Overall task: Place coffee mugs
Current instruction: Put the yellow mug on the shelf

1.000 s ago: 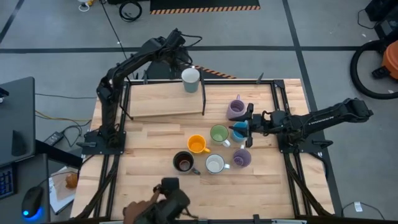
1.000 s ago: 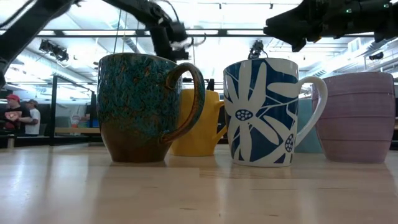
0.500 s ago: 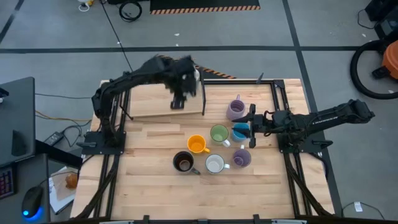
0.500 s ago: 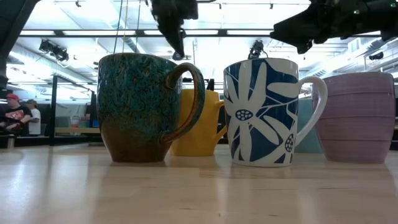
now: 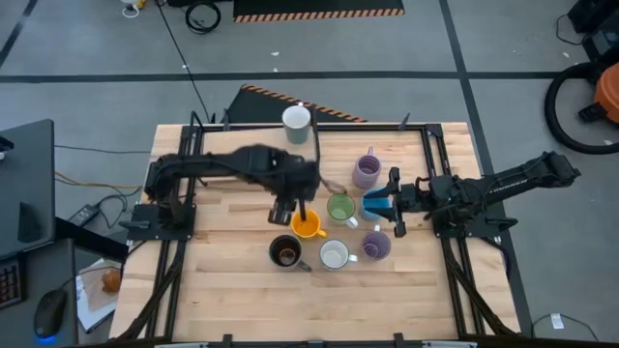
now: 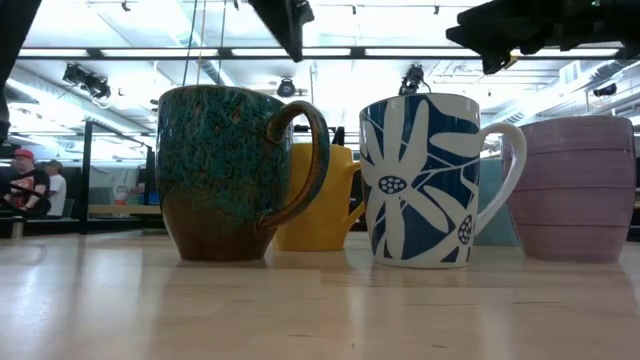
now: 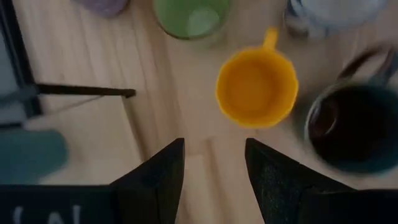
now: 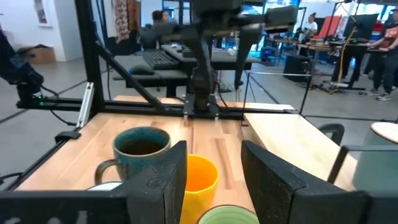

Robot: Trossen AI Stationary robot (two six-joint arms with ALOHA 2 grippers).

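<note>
Six mugs stand in a cluster on the wooden table: orange (image 5: pixel 308 226), green (image 5: pixel 340 208), blue (image 5: pixel 371 206), dark brown (image 5: pixel 284 252), white (image 5: pixel 335 254) and lavender (image 5: pixel 375 246). Another lavender mug (image 5: pixel 367 171) stands farther back, and a white mug (image 5: pixel 297 124) at the far edge. My left gripper (image 5: pixel 293 213) hangs open, pointing down, just on the far side of the orange mug (image 7: pixel 256 87). My right gripper (image 5: pixel 387 204) is open and level, above the blue mug; in the low view it (image 6: pixel 520 30) stays over the mug rims.
A black metal frame (image 5: pixel 426 145) runs along the table's edges, with a thin black post (image 5: pixel 316 155) near the far white mug. A lighter raised board (image 5: pixel 232 145) covers the far left. The near strip of table (image 5: pixel 290 300) holds no mugs. People show in the room behind (image 6: pixel 25 185).
My left gripper has swung from beside the white mug at the far edge toward the near edge, ending over the table by the orange mug, tipping more steeply downward and staying open. The white mug has stayed at the far edge.
</note>
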